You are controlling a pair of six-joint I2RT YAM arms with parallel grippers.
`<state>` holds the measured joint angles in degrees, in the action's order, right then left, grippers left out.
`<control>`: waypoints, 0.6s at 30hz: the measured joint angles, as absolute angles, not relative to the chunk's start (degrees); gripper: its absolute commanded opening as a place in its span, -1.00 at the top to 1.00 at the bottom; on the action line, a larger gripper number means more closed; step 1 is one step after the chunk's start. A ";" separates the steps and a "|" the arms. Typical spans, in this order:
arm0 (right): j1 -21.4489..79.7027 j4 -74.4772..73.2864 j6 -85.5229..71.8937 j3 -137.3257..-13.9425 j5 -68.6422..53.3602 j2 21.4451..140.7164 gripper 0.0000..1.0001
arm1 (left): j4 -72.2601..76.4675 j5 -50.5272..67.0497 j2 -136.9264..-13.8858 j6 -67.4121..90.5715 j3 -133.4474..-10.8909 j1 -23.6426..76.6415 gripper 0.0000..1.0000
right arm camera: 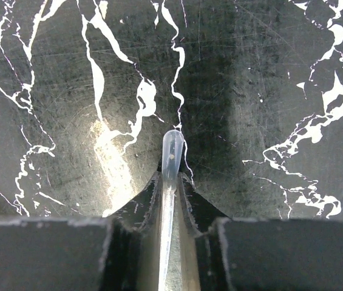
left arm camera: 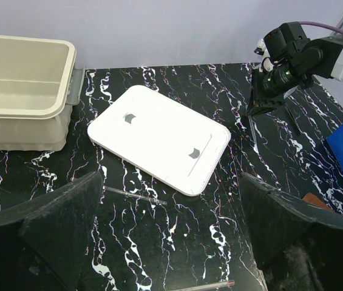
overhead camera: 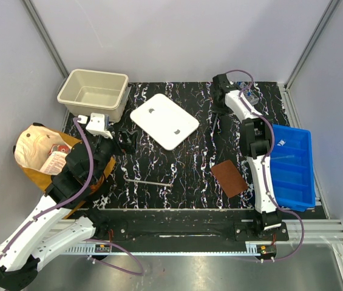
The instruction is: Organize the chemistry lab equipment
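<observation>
While my right end effector (right arm camera: 171, 179) works at the far right of the black marbled worktop (overhead camera: 183, 163), I see its jaws clamped on a slim clear tube (right arm camera: 172, 148). The tube's rounded tip pokes just past the fingertips, over the worktop. My left end effector (left arm camera: 171, 242) hangs wide open, holding nothing, facing the white lid (left arm camera: 159, 136) and beige tub (left arm camera: 19, 91). A thin glass rod (left arm camera: 136, 195) lies on the worktop just beside the lid.
</observation>
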<state>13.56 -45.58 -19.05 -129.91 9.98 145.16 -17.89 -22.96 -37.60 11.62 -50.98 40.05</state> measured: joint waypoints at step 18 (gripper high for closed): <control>13.45 -32.25 -21.93 -89.60 10.61 109.54 0.64 | -17.91 -22.96 -38.13 11.62 -50.98 40.05 -0.98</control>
<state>13.45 -32.25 -21.93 -89.60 10.61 109.54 -17.91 -22.96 -38.13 11.62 -50.98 40.05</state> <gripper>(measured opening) 0.178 0.988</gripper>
